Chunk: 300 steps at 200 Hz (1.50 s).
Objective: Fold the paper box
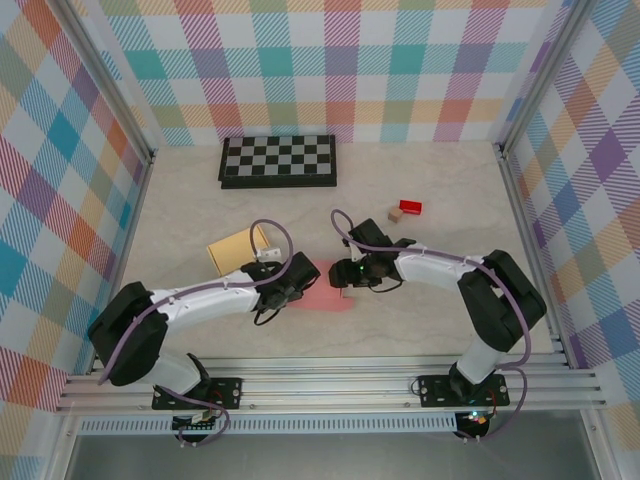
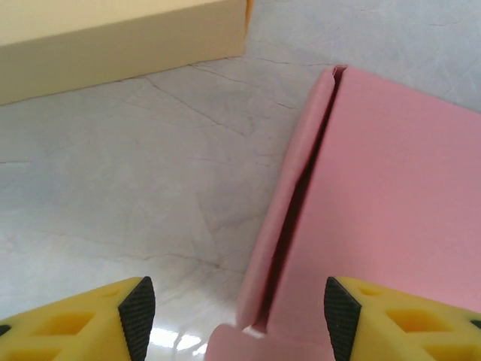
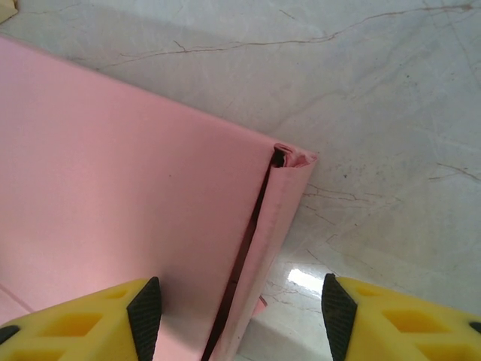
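Inspecting from the tips outward, the left tool stands with its jaws well apart and holds nothing; its black pads hang on either side of the left side wall of the pink paper box without touching it. The right tool is in the same condition, parted and empty, straddling the opposite side wall. In the overhead view both tools, left and right, meet over the box, which lies flat on the counter in the middle of the near half, between the two arms. The top panel lies down and level, so the main fold is judged done. Each side wall shows a dark open seam against the top panel, and the left wall bows outward, so neither is judged seated. Outstanding work appears to be pressing or tucking both walls home. A yellow box sits near the left tool, apart from the pink one. A chessboard, a red block and a tan block lie farther back, clear of the work.
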### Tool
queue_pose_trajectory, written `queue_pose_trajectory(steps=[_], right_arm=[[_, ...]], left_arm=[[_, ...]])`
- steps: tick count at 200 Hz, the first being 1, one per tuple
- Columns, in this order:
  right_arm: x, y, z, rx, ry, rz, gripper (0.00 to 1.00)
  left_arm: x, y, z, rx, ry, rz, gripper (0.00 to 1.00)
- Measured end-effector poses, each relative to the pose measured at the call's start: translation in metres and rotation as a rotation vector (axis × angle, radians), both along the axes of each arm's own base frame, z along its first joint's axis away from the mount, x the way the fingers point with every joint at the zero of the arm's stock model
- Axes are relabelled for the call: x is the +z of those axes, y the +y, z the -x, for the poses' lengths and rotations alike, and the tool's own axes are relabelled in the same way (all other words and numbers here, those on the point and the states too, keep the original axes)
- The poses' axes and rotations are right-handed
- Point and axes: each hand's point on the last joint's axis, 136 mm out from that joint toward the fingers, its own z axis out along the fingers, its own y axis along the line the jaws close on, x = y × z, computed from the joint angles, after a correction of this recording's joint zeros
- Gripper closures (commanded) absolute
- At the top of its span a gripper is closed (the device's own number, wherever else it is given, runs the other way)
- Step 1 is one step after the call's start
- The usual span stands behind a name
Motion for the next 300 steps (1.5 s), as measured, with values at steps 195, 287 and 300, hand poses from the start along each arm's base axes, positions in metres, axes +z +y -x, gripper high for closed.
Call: queue_pose_trajectory(steps=[195,287,300], right_arm=[[0.002,-0.011,-0.01,-0.025,-0.062,0.07,0.38],[0.001,-0.012,-0.014,0.0,-0.07,0.108,0.37],[0.001,-0.012,-0.014,0.003,-0.071,0.108,0.37]], left_arm=[[-0.023,-0.035,0.031,-0.16,0.214,0.249,0.65],[-0.014,-0.035,0.025,-0.221,0.199,0.214,0.62],[-0.017,-0.032,0.024,-0.23,0.2,0.194,0.63]])
